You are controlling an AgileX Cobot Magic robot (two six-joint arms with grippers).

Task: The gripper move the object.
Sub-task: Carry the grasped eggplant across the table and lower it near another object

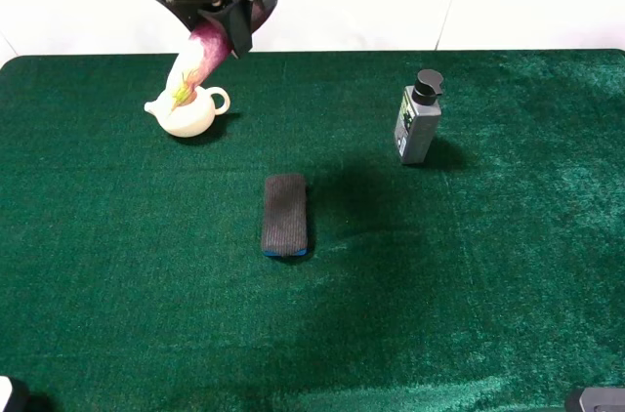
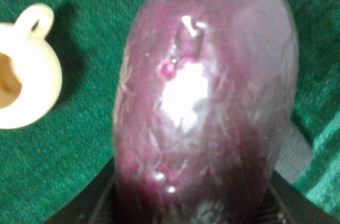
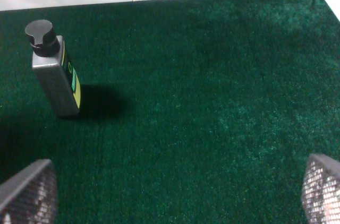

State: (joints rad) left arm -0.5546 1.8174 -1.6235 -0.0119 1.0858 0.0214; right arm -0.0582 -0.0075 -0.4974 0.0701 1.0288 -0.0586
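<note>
Eggplant (image 1: 200, 61), glossy purple, cream-tipped

**Four Loose Items, Two Grippers, One Table**

We count one eggplant (image 1: 200, 59), long and purple with a pale tip. We count one cream teapot (image 1: 188, 111), one dark ribbed block (image 1: 285, 214) with a blue edge, and one grey bottle (image 1: 419, 119) with a black cap. That gives us four loose items, one of each kind. We count two grippers: the left gripper (image 1: 229, 26) and the right gripper (image 3: 174, 195). We count one green table (image 1: 488, 285).
</note>
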